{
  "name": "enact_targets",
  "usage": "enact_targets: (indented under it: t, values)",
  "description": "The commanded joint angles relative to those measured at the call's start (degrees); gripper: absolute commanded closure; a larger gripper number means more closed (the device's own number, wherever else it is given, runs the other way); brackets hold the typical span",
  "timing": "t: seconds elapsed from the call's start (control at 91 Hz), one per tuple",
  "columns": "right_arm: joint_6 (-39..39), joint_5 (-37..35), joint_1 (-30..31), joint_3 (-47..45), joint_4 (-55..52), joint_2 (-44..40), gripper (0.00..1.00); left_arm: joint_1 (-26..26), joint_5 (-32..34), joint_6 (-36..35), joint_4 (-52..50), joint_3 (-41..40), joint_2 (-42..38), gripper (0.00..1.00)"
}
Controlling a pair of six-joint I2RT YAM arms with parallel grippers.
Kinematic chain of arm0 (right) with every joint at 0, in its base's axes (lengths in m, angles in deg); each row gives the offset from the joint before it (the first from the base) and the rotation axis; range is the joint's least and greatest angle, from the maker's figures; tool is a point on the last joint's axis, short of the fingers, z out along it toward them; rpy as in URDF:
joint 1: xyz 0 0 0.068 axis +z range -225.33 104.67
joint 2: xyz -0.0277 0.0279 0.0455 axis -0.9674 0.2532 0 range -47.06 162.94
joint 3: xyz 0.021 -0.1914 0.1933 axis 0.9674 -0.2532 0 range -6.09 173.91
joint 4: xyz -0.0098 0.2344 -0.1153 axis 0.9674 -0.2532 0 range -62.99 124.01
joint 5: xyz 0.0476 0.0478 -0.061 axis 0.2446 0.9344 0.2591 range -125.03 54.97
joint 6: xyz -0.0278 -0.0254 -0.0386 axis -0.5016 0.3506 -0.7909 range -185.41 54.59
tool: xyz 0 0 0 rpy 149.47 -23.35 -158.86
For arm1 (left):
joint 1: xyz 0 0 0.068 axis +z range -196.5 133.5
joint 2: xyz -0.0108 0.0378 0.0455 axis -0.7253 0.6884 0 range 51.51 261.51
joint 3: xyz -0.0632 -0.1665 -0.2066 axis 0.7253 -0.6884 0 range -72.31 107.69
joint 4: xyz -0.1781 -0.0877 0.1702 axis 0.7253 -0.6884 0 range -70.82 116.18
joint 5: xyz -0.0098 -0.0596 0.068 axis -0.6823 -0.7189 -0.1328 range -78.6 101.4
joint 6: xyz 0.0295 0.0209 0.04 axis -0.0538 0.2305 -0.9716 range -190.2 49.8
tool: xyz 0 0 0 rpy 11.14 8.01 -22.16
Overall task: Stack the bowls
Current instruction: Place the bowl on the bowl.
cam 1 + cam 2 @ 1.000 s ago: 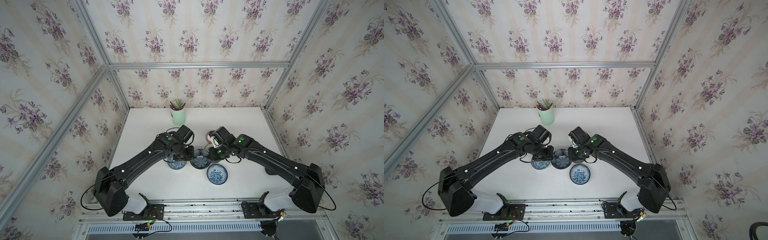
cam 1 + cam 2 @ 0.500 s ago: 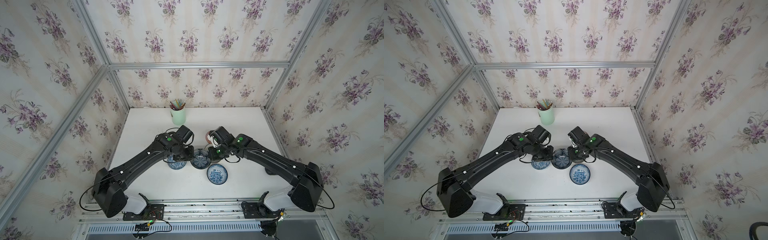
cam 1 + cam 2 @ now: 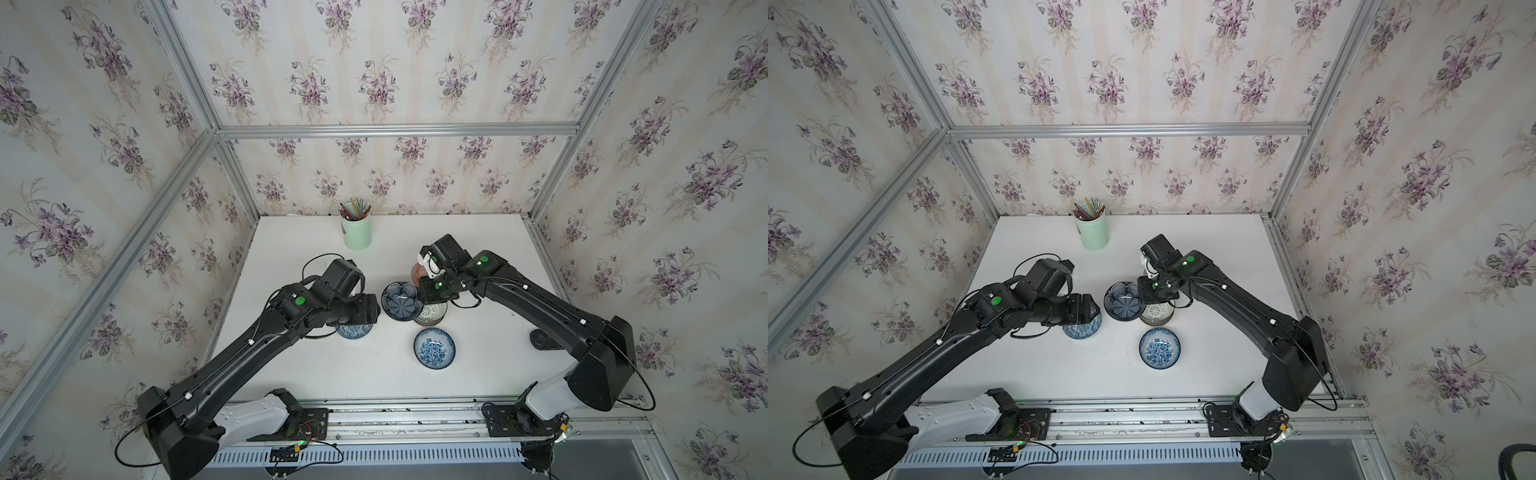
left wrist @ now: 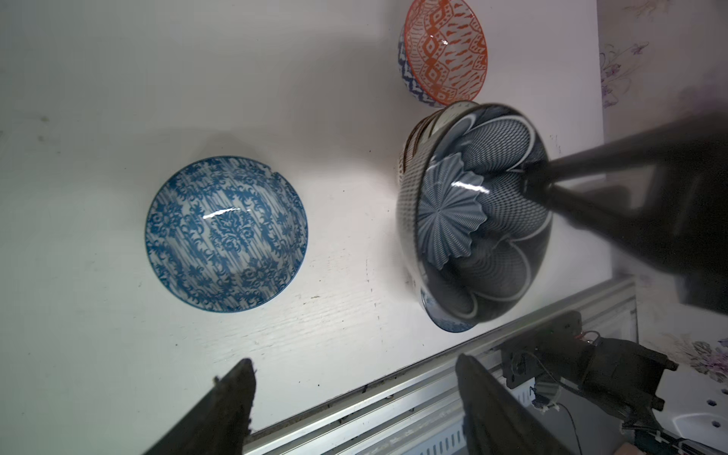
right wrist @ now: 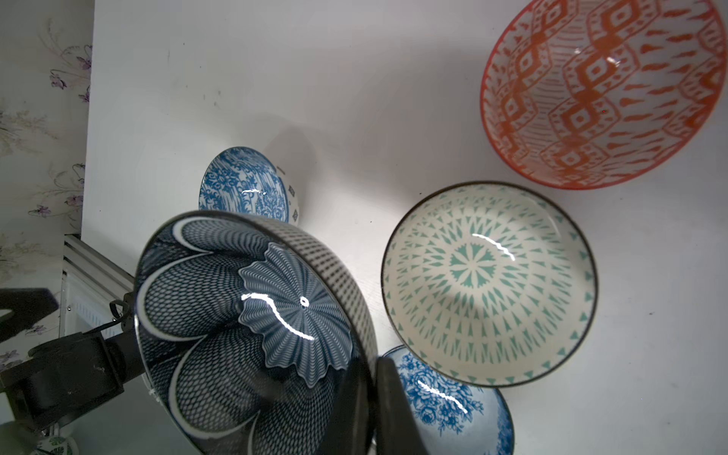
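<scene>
A white counter (image 3: 291, 365) floors a booth of violet-sprigged wallpaper (image 3: 374, 75) on aluminium framing (image 3: 395, 130). A mint-green cup of pencils (image 3: 356, 232) stands at the back edge.

The right pincer (image 5: 374, 413) is clenched on the rim of the navy petal bowl (image 3: 401, 301), held tilted just beside the lattice bowl (image 5: 488, 283). That one tops a stack whose lower bowls cannot be counted.

The left pincer (image 4: 354, 398) is released, empty, over a blue floral bowl (image 4: 226, 232), which its wrist half hides in both top views. A second blue floral bowl (image 3: 434, 348) sits alone nearer the front.

The orange bowl (image 5: 602, 90), behind the stack, is mostly covered by the right arm in both top views.
</scene>
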State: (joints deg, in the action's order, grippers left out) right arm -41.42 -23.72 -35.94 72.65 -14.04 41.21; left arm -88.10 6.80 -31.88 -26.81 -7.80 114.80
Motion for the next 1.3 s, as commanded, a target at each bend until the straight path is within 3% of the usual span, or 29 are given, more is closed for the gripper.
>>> enact_targets:
  t: [0.0, 0.297, 1.143, 1.286]
  values:
    - [-1.61, 1.83, -2.95, 0.25, -0.56, 0.06, 1.00, 0.27, 4.92, 1.82, -1.67, -3.97, -5.18, 0.19]
    - [-2.65, 4.00, -7.63, -0.79, 0.37, 1.18, 1.00, 1.35, 5.31, 3.76, -3.12, -12.00, -13.43, 0.20]
    - [-2.84, 3.81, -7.76, -0.80, 1.65, 3.38, 1.00, 1.62, 3.80, 3.73, -1.71, -15.37, -13.00, 0.20]
    - [-2.72, 3.28, -11.25, 0.08, 1.57, 3.62, 1.00, 1.66, 3.90, 3.75, -1.90, -15.43, -13.32, 0.20]
